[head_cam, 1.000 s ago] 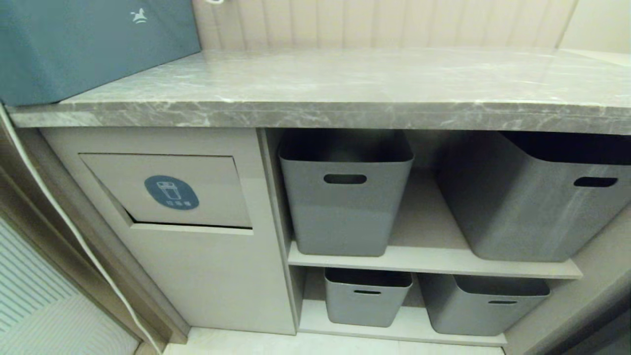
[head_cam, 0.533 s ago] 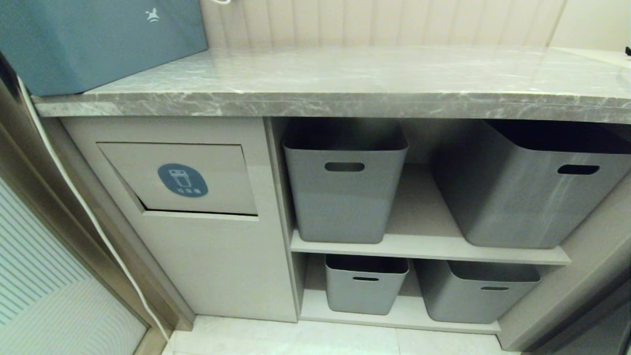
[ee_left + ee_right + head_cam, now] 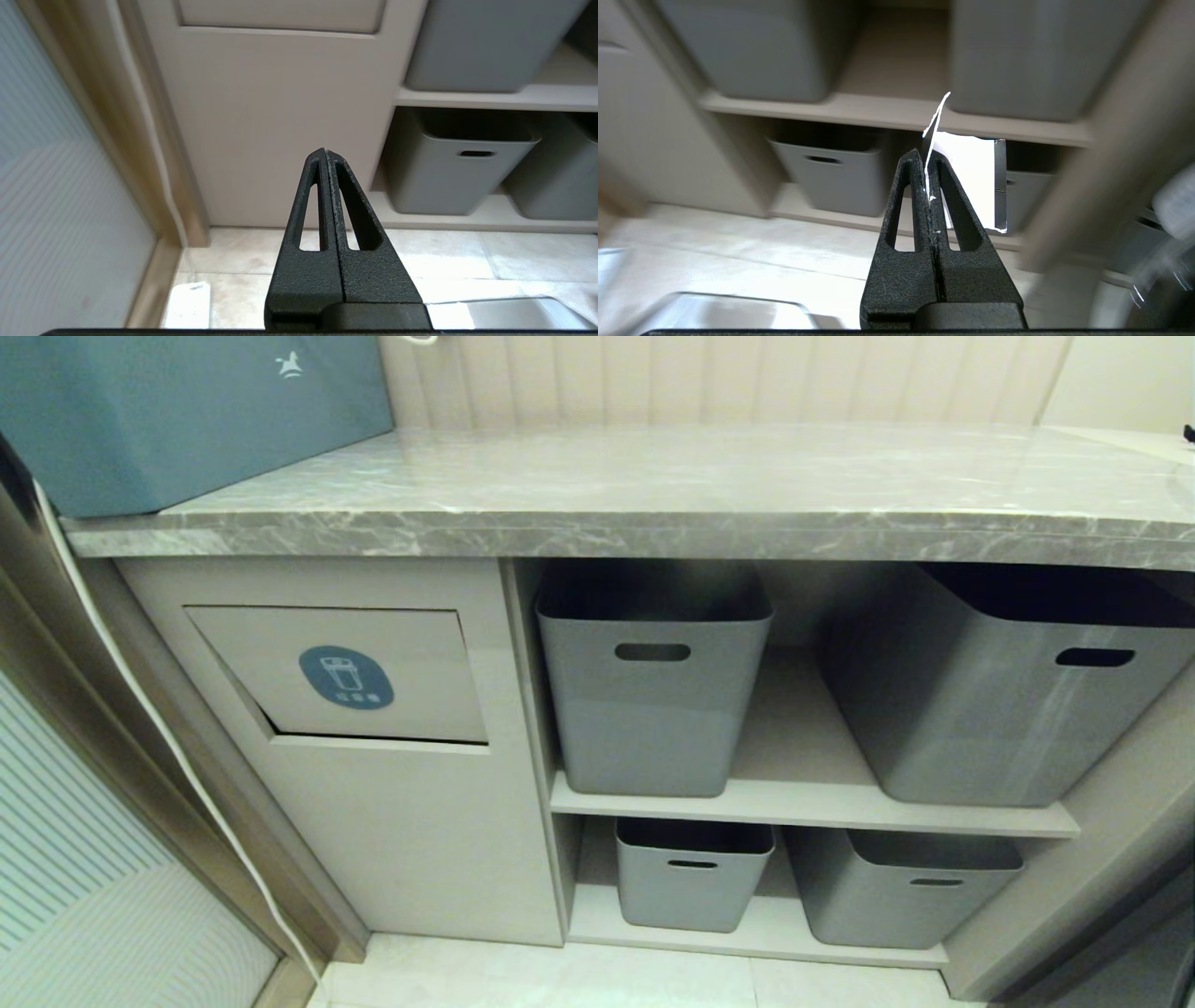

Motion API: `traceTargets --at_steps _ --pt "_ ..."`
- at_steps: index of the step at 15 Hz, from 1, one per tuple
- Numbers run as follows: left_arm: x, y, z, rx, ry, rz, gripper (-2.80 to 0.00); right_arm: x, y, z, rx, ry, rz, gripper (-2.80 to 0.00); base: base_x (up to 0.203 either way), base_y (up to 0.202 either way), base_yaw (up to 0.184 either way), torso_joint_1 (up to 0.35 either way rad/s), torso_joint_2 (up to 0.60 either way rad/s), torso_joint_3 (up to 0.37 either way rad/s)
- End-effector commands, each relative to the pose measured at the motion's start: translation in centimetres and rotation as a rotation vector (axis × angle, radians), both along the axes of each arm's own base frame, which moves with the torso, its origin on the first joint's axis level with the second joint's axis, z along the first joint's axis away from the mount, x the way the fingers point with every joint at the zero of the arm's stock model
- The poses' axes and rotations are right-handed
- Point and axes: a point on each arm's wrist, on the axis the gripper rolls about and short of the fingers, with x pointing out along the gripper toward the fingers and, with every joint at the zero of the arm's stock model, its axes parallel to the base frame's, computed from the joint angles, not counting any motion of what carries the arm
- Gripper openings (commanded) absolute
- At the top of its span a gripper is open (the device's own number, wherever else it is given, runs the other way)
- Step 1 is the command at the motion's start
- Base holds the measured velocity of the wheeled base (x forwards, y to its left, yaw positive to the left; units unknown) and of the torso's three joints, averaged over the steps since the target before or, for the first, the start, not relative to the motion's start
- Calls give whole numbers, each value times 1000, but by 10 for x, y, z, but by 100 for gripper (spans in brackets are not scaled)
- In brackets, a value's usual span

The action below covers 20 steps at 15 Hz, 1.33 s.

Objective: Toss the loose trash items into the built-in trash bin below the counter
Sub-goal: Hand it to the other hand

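Observation:
The built-in trash bin (image 3: 345, 674) is a beige flap with a blue oval sticker, set in the cabinet under the left end of the grey marble counter (image 3: 653, 534). Neither arm shows in the head view. My right gripper (image 3: 927, 156) is shut on a torn trash scrap (image 3: 971, 179), which is white on the side I see with a dark strip along one edge. It hangs low in front of the shelves. My left gripper (image 3: 325, 151) is shut on nothing, low before the bin's cabinet front (image 3: 271, 116).
Several grey handled tubs (image 3: 653, 691) fill two open shelves to the right of the bin. A teal bag (image 3: 187, 411) stands on the counter's left end. A door frame with a white cord (image 3: 140, 709) runs along the left. Pale floor tiles (image 3: 444, 261) lie below.
The whole head picture shifted up and drew in toward the middle between a second ago and half a second ago, so the camera moved. Since then it is still, and nothing in the scene has moved.

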Motion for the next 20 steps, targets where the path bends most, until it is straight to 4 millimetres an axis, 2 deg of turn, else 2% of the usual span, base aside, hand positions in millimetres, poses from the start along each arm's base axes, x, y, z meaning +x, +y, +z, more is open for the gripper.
traceTargets --at_steps 1,3,4,7,8,9,12,14,16,17,19,20 --pt "2 -1 15 -1 14 -29 -280 41 2 27 36 148 48 -280 0 0 0 0 0 0" --pt "16 -3 48 -28 98 -137 -280 83 6 58 165 180 183 -280 0 0 0 0 0 0" --pt "25 -5 71 -61 131 -238 -280 101 10 74 311 181 268 -280 0 0 0 0 0 0" --pt "65 -12 131 -219 249 -494 -280 128 18 113 914 294 437 -280 0 0 0 0 0 0" --pt "79 -15 150 -323 300 -561 -280 133 22 123 1084 364 490 -280 0 0 0 0 0 0" --pt "90 -19 164 -451 364 -620 -280 139 29 128 1174 442 547 -280 0 0 0 0 0 0" --pt "109 -40 192 -813 626 -794 -280 145 51 126 1214 606 672 -280 0 0 0 0 0 0" --pt "127 -59 200 -901 722 -877 -280 145 67 123 1234 720 736 -280 0 0 0 0 0 0" --pt "145 -80 200 -925 774 -954 -280 157 75 118 1232 775 723 -280 0 0 0 0 0 0" --pt "155 -90 197 -927 790 -975 0 163 79 117 1224 784 720 -280 0 0 0 0 0 0" --pt "172 -109 188 -899 823 -1001 0 174 86 118 1214 804 720 -280 0 0 0 0 0 0" --pt "180 -117 180 -820 809 -1015 0 179 89 120 1214 807 717 -280 0 0 0 0 0 0"
